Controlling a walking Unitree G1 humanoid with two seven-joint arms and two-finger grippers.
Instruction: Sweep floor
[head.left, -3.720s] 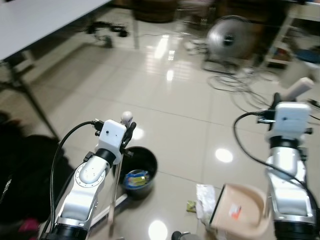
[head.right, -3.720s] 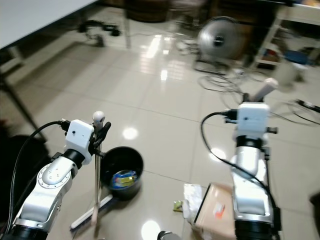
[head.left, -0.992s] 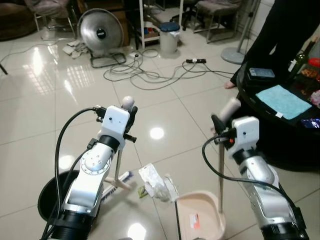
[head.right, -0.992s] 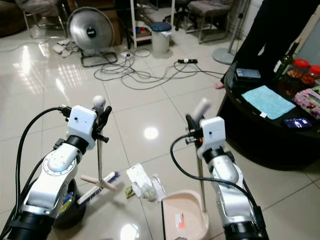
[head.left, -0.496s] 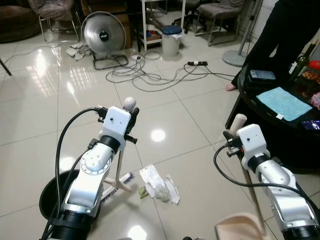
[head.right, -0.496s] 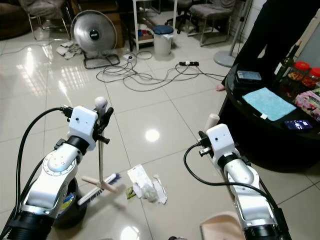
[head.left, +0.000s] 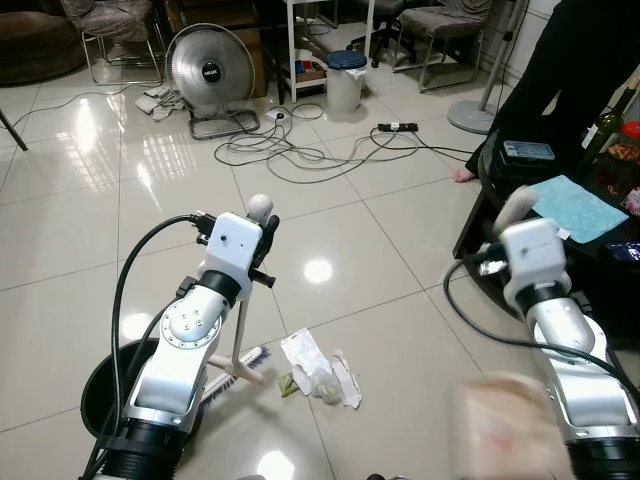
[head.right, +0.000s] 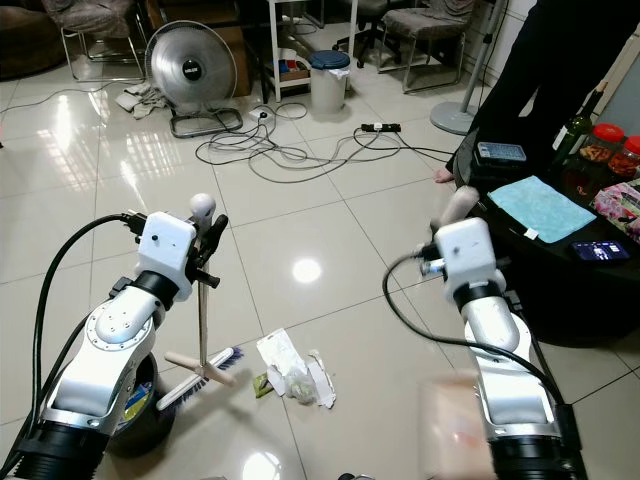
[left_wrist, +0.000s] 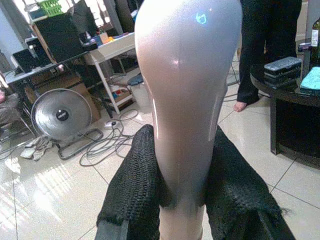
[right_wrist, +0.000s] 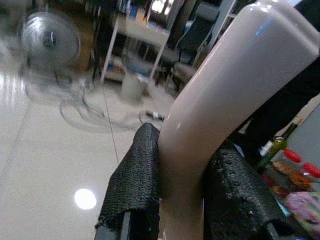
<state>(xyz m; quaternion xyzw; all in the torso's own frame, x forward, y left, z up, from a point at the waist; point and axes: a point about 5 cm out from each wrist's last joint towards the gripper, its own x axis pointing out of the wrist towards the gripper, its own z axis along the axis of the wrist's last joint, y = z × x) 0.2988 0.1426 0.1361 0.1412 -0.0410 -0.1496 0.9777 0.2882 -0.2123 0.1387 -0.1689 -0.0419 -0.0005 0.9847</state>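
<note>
I had the left gripper (left_wrist: 180, 200) clenched around the broom (head.right: 201, 300) handle, its brush head resting on the floor (head.left: 330, 220) just beside the crumpled litter (head.left: 318, 365), and the right gripper (right_wrist: 182, 200) clamped on the dustpan (head.right: 462, 425) handle, with the pan hanging blurred and well apart from the mess. I judged I was between strokes (nothing gathered yet). The next move called for setting the pan down by the litter, then brushing the scraps into it.

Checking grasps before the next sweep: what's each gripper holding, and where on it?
Left gripper is shut on the broom handle near its rounded top. Right gripper is shut on the dustpan handle near its upper end.
</note>
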